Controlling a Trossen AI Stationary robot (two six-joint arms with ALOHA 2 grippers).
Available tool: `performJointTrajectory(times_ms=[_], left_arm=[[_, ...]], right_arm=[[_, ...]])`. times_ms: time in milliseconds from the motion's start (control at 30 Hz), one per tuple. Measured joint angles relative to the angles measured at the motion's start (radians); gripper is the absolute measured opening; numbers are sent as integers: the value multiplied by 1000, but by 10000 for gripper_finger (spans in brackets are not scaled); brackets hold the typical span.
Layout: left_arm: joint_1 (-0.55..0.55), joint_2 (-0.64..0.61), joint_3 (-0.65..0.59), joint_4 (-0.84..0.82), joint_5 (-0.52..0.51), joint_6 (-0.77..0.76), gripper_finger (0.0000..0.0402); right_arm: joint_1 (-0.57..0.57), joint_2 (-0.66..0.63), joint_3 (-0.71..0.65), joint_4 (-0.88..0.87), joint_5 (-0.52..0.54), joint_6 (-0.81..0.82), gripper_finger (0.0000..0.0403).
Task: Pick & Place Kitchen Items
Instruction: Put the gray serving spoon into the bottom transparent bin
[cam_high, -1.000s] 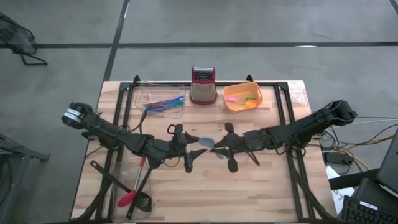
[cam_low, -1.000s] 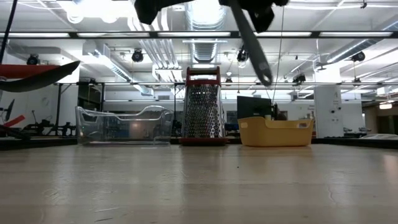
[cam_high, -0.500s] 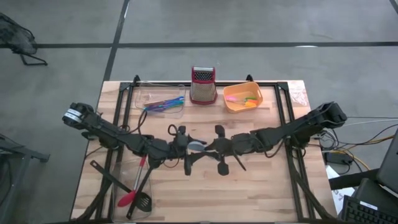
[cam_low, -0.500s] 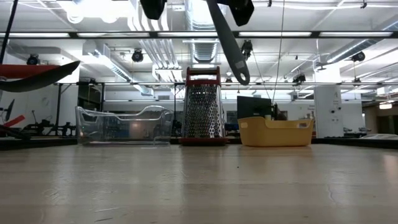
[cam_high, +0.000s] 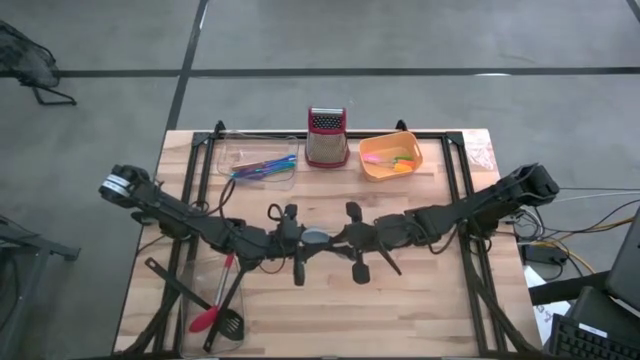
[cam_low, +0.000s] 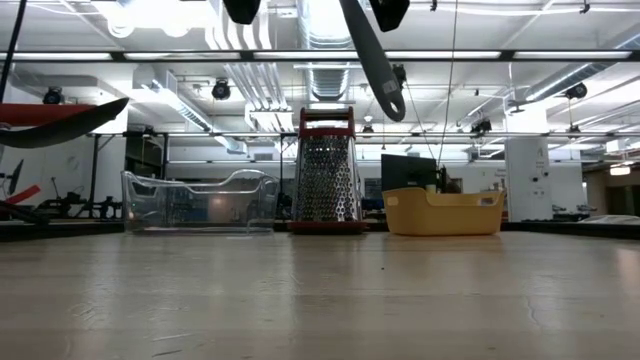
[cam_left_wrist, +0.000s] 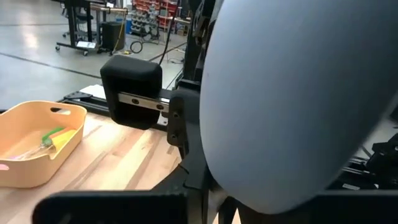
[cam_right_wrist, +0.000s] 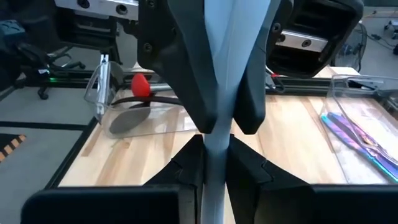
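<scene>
Right tool (cam_high: 343, 240) clamped on the grey spatula (cam_high: 316, 238), fingers pressed to both sides of its thin edge in the right wrist view. Left tool (cam_high: 292, 240) facing it from the other side, fingers closed on the spatula's blade. Spatula held in the air above the middle of the wooden surface (cam_high: 420, 300). Red spoon (cam_high: 212, 305) and black slotted spoon (cam_high: 228, 322) lying near the left front corner.
</scene>
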Motion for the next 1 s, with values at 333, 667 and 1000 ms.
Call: performJointTrajectory(times_ms=[333, 667, 1000], left_arm=[[-33, -127, 139, -522, 57, -329, 45], [-129, -212, 413, -1295, 138, -797, 45], [-326, -202, 462, -1634, 354, -1305, 45]], right_arm=[[-1, -4, 1, -44, 13, -44, 100], [-1, -2, -8, -92, 9, -110, 180], [-2, -2, -20, -139, 9, -125, 217]])
